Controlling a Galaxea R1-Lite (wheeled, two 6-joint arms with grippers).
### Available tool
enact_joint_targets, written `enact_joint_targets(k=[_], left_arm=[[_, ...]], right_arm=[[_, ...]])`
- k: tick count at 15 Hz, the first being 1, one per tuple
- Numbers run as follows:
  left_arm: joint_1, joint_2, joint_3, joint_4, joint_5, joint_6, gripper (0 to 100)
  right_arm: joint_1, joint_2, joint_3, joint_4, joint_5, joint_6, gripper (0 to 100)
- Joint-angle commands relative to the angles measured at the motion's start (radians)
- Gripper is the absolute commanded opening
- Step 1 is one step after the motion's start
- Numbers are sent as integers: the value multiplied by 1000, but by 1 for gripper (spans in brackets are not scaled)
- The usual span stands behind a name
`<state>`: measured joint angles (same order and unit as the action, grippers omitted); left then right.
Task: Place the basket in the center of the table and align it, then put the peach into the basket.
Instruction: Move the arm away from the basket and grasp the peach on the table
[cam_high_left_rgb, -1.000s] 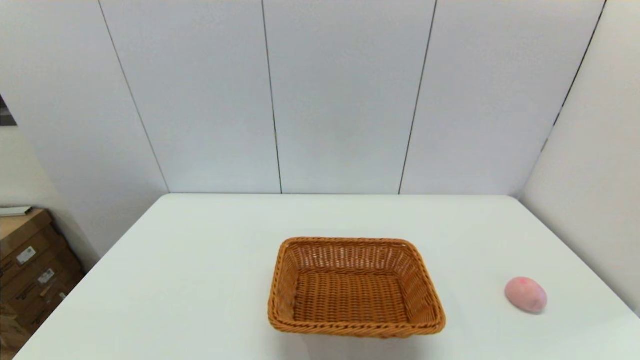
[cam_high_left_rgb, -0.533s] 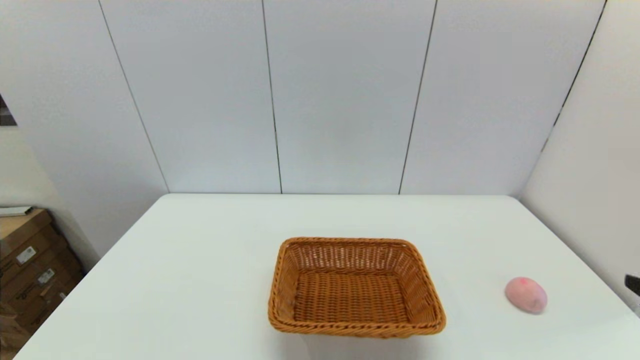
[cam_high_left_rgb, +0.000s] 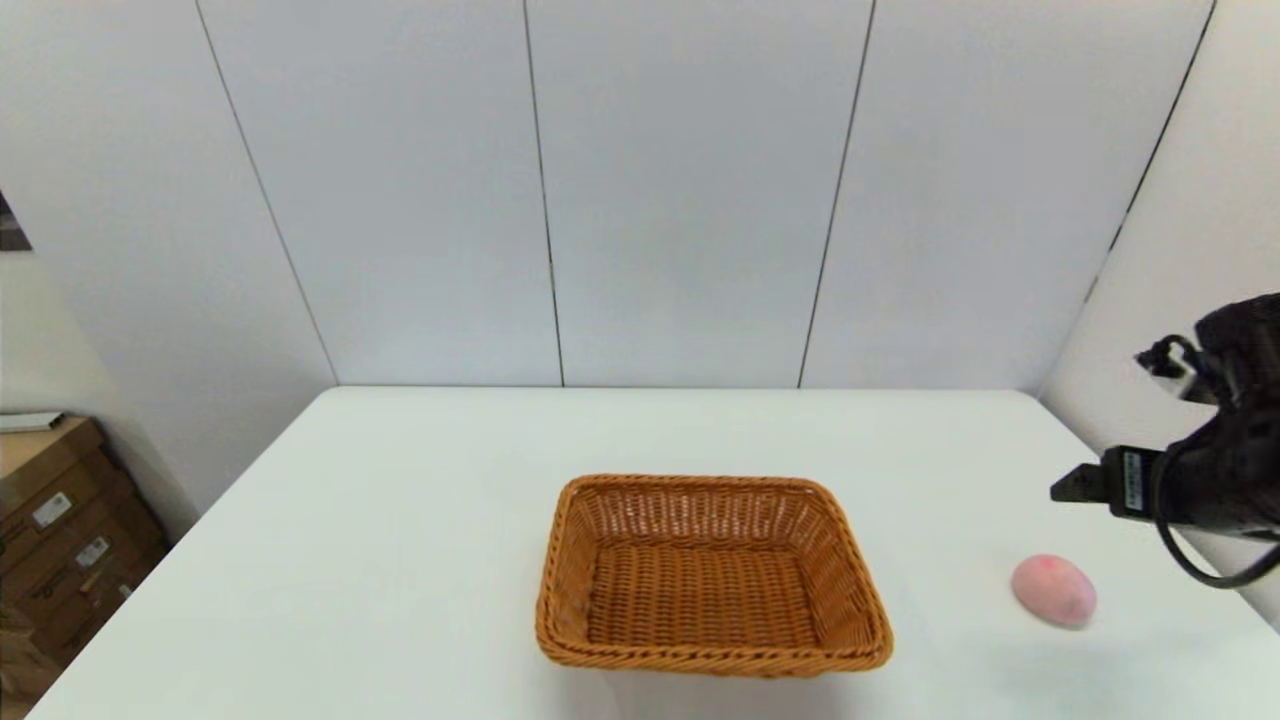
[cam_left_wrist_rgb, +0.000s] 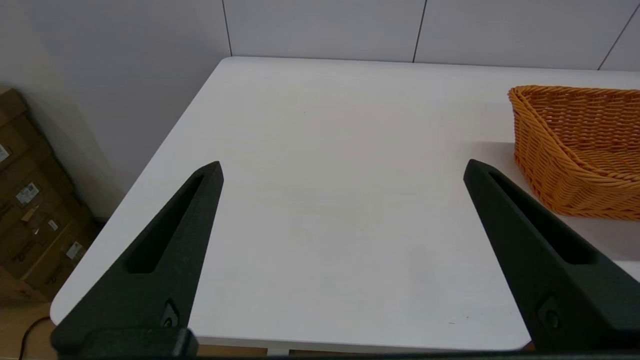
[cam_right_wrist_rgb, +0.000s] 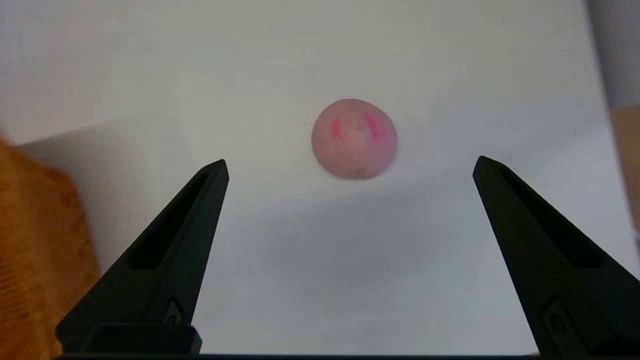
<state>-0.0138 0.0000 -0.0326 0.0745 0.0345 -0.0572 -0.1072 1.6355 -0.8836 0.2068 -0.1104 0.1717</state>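
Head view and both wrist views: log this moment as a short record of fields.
basket: orange-brown woven wicker basket, empty, mid-table
peach: small pale pink peach, on the white table, right of basket, apart from it
right gripper: right gripper open, above the peach, not touching
left gripper: left gripper open, over bare table left of basket

basket (cam_high_left_rgb: 712, 575): woven wicker, rough, braided rim | bench (cam_high_left_rgb: 420, 520): smooth matt white | peach (cam_high_left_rgb: 1053, 590): matt, soft-looking skin | right gripper (cam_right_wrist_rgb: 350, 167): matt black plastic fingers
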Motion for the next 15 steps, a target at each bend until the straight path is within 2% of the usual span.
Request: enact_joint_targets(k=[1,4,5,11,13,15], left_arm=[[0,-2,0,1,1,0,100],[0,-2,0,1,1,-1,100],[0,-2,0,1,1,-3,100],[0,-2,0,1,1,-1,100],[0,-2,0,1,1,0,100],[0,-2,0,1,1,-1,100]], right_arm=[[-9,248,-6,-10,-64,40,100],[-11,325,12,-66,-69,49,100],[-12,345,14,-75,-69,49,0],[-12,425,5,-118,-52,74,0],[-14,414,-3,-115,-11,81,0],[-14,374,-6,-115,5,98,0]])
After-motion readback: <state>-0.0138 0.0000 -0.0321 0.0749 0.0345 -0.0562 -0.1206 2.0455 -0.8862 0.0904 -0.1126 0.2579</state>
